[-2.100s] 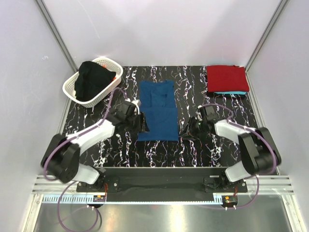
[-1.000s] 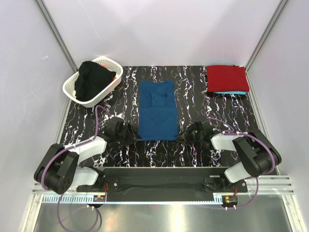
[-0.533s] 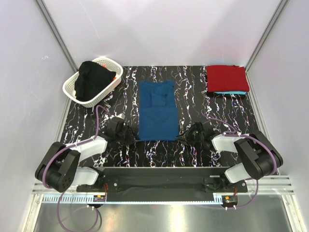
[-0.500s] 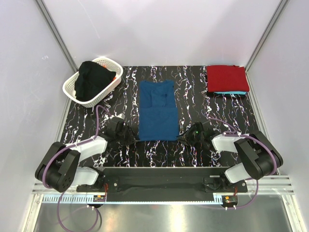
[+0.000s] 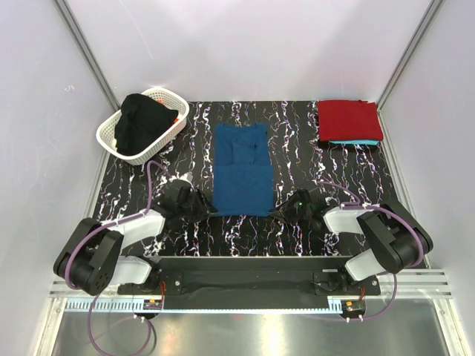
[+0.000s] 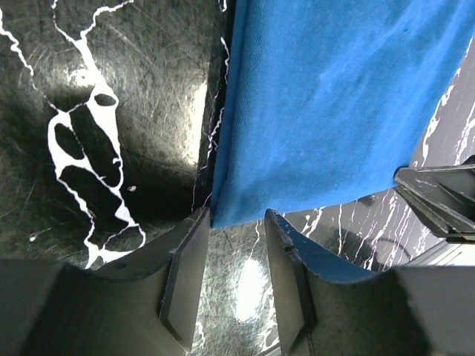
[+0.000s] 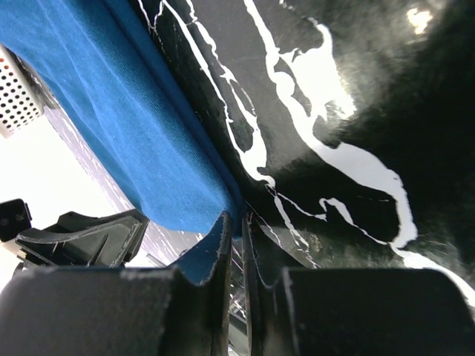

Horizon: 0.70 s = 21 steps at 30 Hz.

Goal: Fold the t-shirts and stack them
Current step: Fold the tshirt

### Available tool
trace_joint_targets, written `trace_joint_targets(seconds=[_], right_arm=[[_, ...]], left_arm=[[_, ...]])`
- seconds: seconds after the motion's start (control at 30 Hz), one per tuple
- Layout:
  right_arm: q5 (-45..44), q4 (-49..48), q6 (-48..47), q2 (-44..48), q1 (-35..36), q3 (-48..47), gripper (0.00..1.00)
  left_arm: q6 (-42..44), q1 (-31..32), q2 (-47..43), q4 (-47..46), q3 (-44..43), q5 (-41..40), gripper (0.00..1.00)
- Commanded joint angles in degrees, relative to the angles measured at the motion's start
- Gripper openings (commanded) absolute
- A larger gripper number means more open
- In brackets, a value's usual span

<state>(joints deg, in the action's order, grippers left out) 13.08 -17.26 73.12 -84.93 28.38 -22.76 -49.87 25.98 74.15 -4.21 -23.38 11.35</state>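
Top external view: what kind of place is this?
Likely a lab robot test cell: plain white walls on metal framing, black marbled table, blue t-shirt laid out near a white basket.

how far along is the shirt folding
Done: the red shirt lies folded on the turquoise shirt. In hand: the blue shirt, part-folded; right gripper pinches one near corner, left gripper open around the other. Left: finishing, stacking, and the dark garment in the basket.

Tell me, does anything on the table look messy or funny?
Only the basket at the far left: a black cloth is heaped in it, bulging above the rim. The blue shirt lies flat and the red shirt sits neatly folded.
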Motion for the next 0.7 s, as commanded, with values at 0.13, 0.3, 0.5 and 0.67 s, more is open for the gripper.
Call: trace_joint_targets(seconds=[0.13, 0.3, 0.5, 0.67], right_arm=[[-2.0, -0.3, 0.4, -1.3, 1.4, 1.6, 0.12], [-2.7, 1.3, -0.1, 0.9, 1.3, 1.8, 0.0], [-5.2, 10.8, -3.9, 8.3, 1.6, -0.2, 0.0], [-7.1, 19.9, -6.5, 19.0, 2.4, -1.3, 0.0]], left_arm=[[0.6, 0.3, 2.5, -0.6, 2.5, -1.2, 0.34], [3.0, 0.4, 0.2, 4.0, 0.4, -4.0, 0.04], [4.1, 2.3, -6.9, 8.6, -1.7, -4.1, 0.0], [3.1, 5.3, -13.0, 16.4, -5.1, -5.6, 0.0]])
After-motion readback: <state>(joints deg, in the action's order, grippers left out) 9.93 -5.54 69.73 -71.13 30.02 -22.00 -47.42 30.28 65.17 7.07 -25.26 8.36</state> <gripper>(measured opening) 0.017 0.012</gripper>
